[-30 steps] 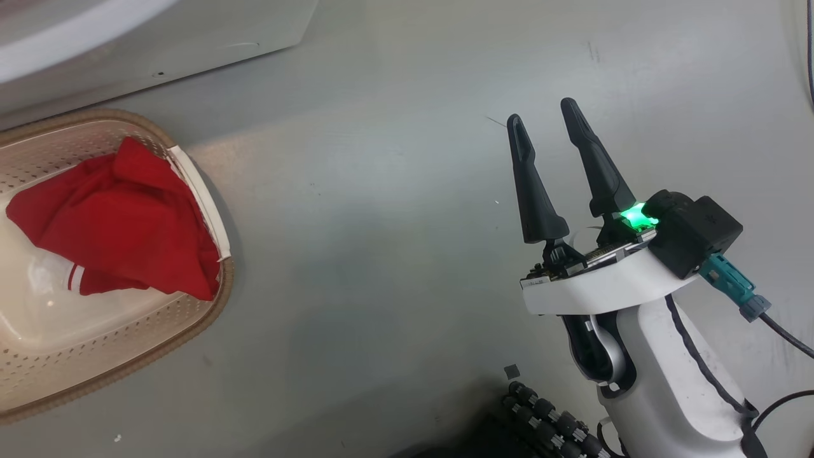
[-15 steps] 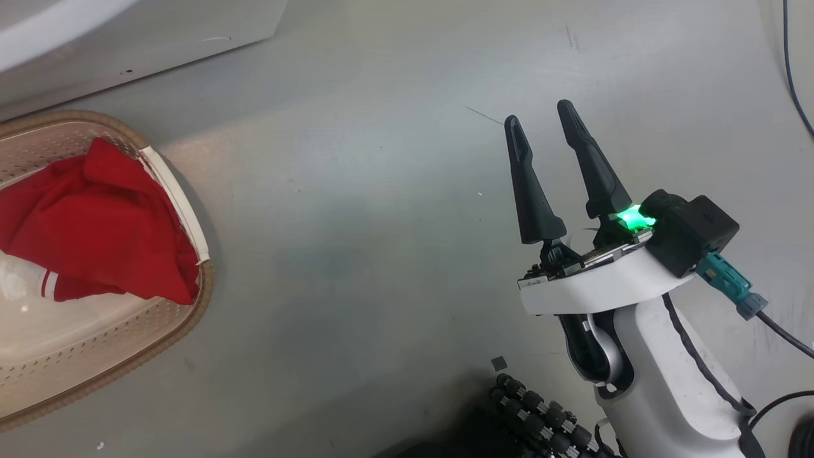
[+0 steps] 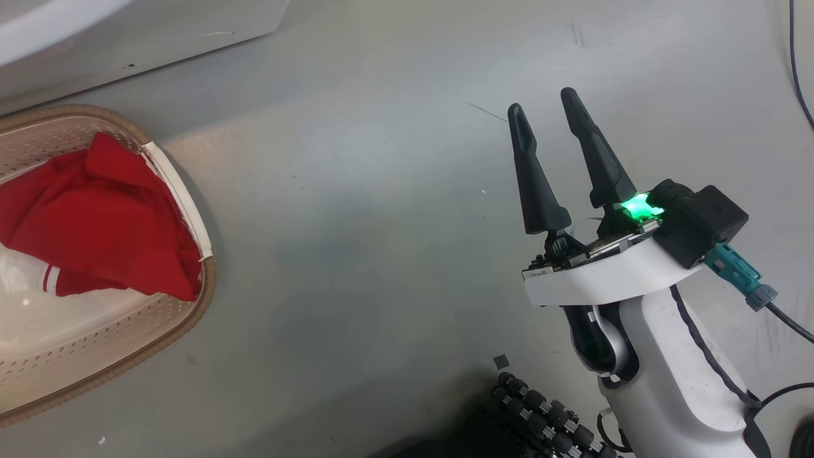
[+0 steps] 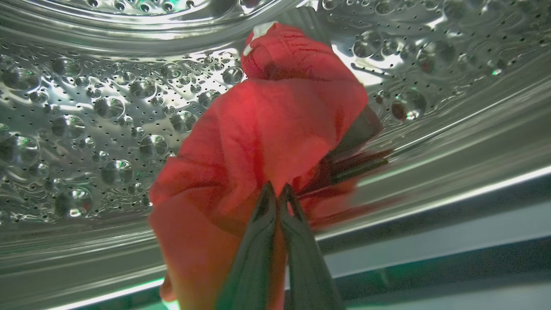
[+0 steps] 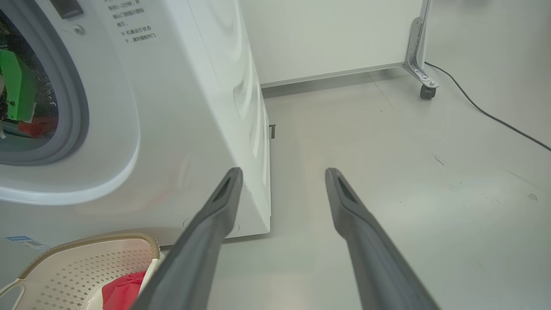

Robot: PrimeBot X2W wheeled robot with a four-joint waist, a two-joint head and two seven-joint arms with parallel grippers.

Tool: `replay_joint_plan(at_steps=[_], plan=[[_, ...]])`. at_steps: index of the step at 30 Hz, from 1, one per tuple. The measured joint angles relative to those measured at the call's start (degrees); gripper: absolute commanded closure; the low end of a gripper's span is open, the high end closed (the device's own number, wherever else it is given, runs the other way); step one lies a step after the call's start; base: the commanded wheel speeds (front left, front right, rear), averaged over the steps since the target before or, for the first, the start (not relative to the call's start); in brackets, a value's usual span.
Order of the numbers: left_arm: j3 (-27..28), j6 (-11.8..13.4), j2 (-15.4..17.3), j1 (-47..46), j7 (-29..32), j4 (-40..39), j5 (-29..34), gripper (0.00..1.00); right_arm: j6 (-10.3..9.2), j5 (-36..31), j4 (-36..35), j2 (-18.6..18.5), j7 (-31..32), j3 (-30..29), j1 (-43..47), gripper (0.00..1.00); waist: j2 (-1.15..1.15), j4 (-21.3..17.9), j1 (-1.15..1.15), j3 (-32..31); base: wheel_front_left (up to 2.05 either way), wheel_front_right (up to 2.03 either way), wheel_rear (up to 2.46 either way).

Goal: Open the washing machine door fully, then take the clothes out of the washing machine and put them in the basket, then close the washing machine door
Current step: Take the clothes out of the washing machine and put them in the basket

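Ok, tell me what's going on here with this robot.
The robot is unloading the washing machine. Its left tool is inside the steel drum, shut on a red garment. A second red piece lies in the basket on the floor. The right tool hangs open above the floor, holding nothing.
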Motion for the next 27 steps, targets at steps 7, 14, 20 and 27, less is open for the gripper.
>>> replay_joint_plan(at_steps=[7,14,20,27], plan=[[-0.94,-0.42,-2.72,-0.41,-2.38,-1.36,-0.1,1.0,-0.05,-0.9,0.13,0.0,0.0,-1.8,-0.23,0.0,0.0,1.62,0.0,-0.05,0.0,0.0,0.0],[-1.11,-0.65,-4.49,-0.33,-9.43,-3.69,-1.19,1.0,0.03,-3.58,0.99,-0.03,0.0,-3.42,-1.07,0.0,0.0,4.19,0.0,-0.77,0.0,0.0,0.0],[-0.59,-0.34,-7.44,1.43,-16.56,-5.44,-2.42,1.0,0.52,-5.8,1.94,-0.03,0.0,-5.04,-1.07,0.0,0.0,6.15,0.0,-2.25,0.0,0.0,0.0],[0.36,1.26,-10.92,6.98,-25.49,-7.44,-4.21,1.0,1.04,-8.46,3.5,-0.07,0.0,-6.65,-0.92,0.0,0.0,8.38,0.0,-4.98,0.0,0.0,0.0]])
